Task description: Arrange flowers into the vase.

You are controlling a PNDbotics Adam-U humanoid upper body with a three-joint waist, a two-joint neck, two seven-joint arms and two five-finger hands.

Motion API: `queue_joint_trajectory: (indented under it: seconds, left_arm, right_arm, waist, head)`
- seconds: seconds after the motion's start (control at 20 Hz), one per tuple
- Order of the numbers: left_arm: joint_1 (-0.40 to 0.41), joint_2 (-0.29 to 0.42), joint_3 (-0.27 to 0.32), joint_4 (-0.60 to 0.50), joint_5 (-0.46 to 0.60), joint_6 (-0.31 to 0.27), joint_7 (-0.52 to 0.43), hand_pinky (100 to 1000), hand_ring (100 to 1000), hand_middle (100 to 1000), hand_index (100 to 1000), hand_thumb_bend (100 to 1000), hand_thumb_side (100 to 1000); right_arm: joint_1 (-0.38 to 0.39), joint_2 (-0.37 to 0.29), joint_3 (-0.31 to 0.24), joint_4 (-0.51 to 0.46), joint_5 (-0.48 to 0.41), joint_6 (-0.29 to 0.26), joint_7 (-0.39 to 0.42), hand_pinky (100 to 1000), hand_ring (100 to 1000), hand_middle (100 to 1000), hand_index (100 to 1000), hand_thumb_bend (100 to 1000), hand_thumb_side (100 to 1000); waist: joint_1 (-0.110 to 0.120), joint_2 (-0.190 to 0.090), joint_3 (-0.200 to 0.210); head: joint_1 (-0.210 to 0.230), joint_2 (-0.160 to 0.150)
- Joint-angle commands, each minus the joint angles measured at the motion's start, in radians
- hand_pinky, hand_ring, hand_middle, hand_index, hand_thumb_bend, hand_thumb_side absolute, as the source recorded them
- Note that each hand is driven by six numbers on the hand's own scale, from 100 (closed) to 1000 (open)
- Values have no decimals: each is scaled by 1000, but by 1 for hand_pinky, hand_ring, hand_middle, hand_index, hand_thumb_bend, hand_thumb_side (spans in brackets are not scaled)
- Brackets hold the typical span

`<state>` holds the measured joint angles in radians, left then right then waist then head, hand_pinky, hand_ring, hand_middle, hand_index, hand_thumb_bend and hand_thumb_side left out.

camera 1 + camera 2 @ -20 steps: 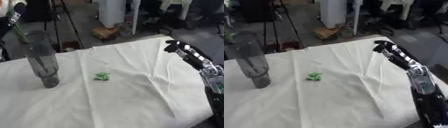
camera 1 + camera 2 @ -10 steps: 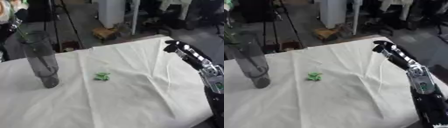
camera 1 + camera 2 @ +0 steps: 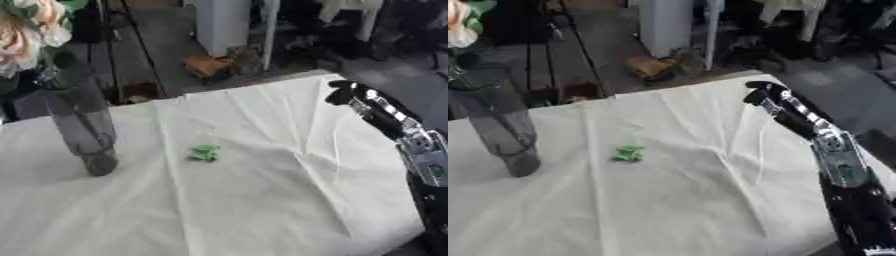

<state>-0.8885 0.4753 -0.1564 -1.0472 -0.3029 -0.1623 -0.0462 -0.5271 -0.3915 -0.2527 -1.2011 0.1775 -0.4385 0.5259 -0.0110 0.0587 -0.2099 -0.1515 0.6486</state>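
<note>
Vase, flowers, two hands at cloth-covered worktop.
Vase (image 3: 83,130) upright at left; flowers (image 3: 31,27) (pale blooms) above its mouth. Green scrap (image 3: 205,153) mid-cloth (image 3: 262,200). Right hand (image 3: 776,102) at far right edge; fingers' state: open.

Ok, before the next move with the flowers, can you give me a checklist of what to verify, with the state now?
1. Vase upright on the table: ok.
2. Flowers above the vase mouth: ok, blooms show at the top left corner.
3. Stems inside the vase: cannot tell, the glass is dark.
4. Left hand holding the flowers: cannot tell, it is partly hidden by the blooms.
5. Right hand away from the vase: ok, it is at the far right edge of the table.
6. Cloth free of loose pieces: not ok, a small green piece lies right of the vase.
</note>
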Motion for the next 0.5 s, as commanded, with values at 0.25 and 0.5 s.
queue_joint_trajectory:
  seconds: [0.25,0.5]
  left_arm:
    - [-4,27,3,30,-81,12,-73,821,851,798,769,807,949]
    - [11,39,14,3,-158,23,-59,833,860,809,790,855,955]
  right_arm:
    - [-13,-22,-8,-9,-11,-2,0,827,785,669,909,100,843]
    - [-13,-23,-9,-7,-11,-3,-1,827,786,669,909,100,844]
  waist:
    - [-5,-11,4]
    - [-6,-10,8]
  head:
    - [-6,-2]
    - [-9,1]
